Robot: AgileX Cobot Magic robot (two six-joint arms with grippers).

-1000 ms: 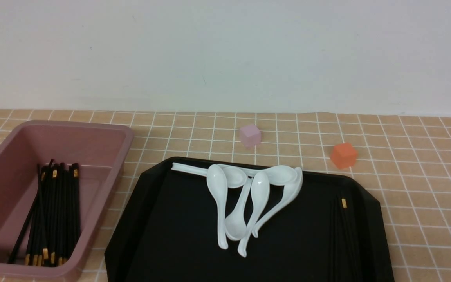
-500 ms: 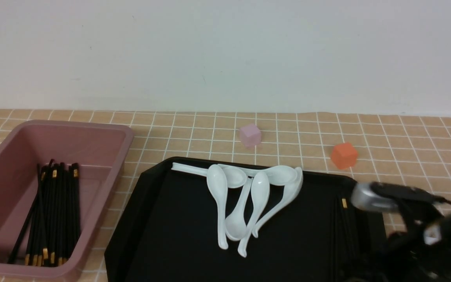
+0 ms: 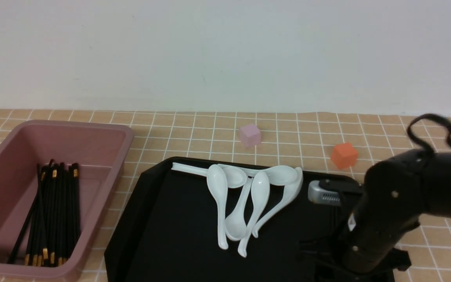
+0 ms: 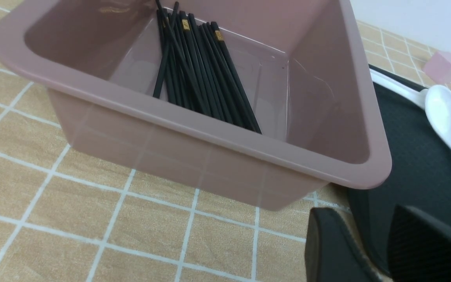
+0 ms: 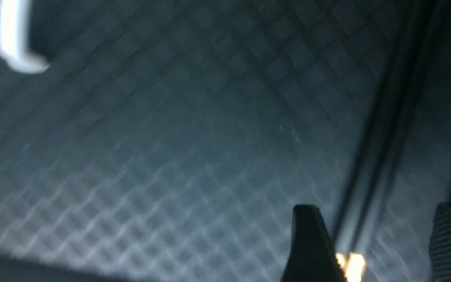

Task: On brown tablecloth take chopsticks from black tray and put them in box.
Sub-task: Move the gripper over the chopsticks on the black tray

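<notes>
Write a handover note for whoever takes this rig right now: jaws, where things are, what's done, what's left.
Left gripper: jaws open, empty, near the box.
Right gripper: jaws open, low over the black tray, either side of the loose chopsticks, not gripping.
Done: bundled chopsticks lie in the box.
Left: grasp the loose chopsticks, move them to the box; leave the white spoons.

Bundled chopsticks (image 4: 205,74) lie inside the box (image 4: 210,138), beside the black tray (image 4: 413,168)
</notes>
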